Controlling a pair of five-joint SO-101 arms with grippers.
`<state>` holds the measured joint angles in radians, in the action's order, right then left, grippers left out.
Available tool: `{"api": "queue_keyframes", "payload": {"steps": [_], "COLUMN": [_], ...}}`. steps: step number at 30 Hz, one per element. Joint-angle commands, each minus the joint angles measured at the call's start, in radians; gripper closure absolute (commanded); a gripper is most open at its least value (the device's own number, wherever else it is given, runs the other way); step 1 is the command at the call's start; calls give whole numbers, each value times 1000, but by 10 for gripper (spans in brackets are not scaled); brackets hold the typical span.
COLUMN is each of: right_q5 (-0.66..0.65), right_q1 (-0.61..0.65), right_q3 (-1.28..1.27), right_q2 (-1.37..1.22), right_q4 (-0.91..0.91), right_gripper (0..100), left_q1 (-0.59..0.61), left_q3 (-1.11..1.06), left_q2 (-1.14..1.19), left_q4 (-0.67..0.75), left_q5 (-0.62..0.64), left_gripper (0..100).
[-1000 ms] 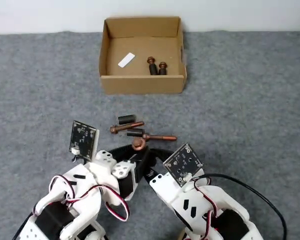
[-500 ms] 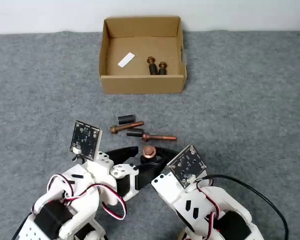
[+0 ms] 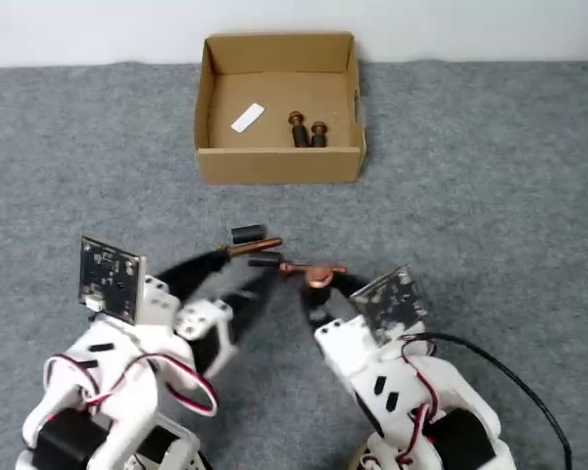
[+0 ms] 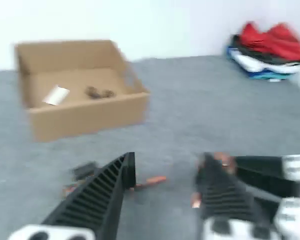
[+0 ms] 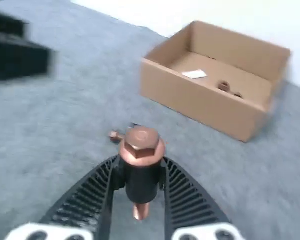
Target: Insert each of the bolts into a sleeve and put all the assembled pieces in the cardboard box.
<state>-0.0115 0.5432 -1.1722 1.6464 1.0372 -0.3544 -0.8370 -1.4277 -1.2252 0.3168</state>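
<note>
task state, judged from the layout: two assembled pieces (image 3: 298,128) lie side by side in the cardboard box (image 3: 277,164), near one side wall and apart from a white slip (image 3: 247,117). a third assembled piece (image 5: 141,177), a copper bolt seated in a black sleeve, is not yet boxed. it stands upright in the right gripper (image 5: 140,167), above the grey carpet (image 3: 490,196) and well apart from the box. two loose bolts, the upper bolt (image 3: 257,246) and the lower bolt (image 3: 292,266), lie on the carpet with the upper sleeve (image 3: 246,234) and the lower sleeve (image 3: 265,260) just beside them, none of them joined. by this count two pieces are done, one awaits delivery and two insertions are left. the right gripper's fingers (image 5: 102,185) are closed to the width of the sleeve, one ribbed pad on each side, with the bolt head above the pads and the shank tip below. the left gripper (image 4: 168,162) is spread wide with nothing between its fingers. it hangs high above the loose parts, one fingertip appearing near the head of the upper bolt in the high view, though not touching it.
</note>
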Motion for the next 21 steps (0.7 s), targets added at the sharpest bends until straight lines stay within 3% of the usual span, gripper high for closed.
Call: {"api": "queue_keyframes", "payload": {"steps": [1,5,10,15,21], "right_q5": [75,130,144,112,32], "right_q1": [-101,-122,-124,-188,-248], "right_q3": [140,282,494,647,730], "right_q2": [-125,-332,-601,-831,-1090], "right_q4": [-22,-28,-48,-228,-513], "right_gripper": [991,991,991,991,991], "left_q1": [129,256,354,397,402], "left_q3": [-50,-229,-472,-697,-834], "left_q2": [2,2,2,2,2], "left_q4": [-2,14,144,361,549], "left_q5": [-84,-100,-137,-267,-278], "left_gripper": [976,995,995,995,995]}}
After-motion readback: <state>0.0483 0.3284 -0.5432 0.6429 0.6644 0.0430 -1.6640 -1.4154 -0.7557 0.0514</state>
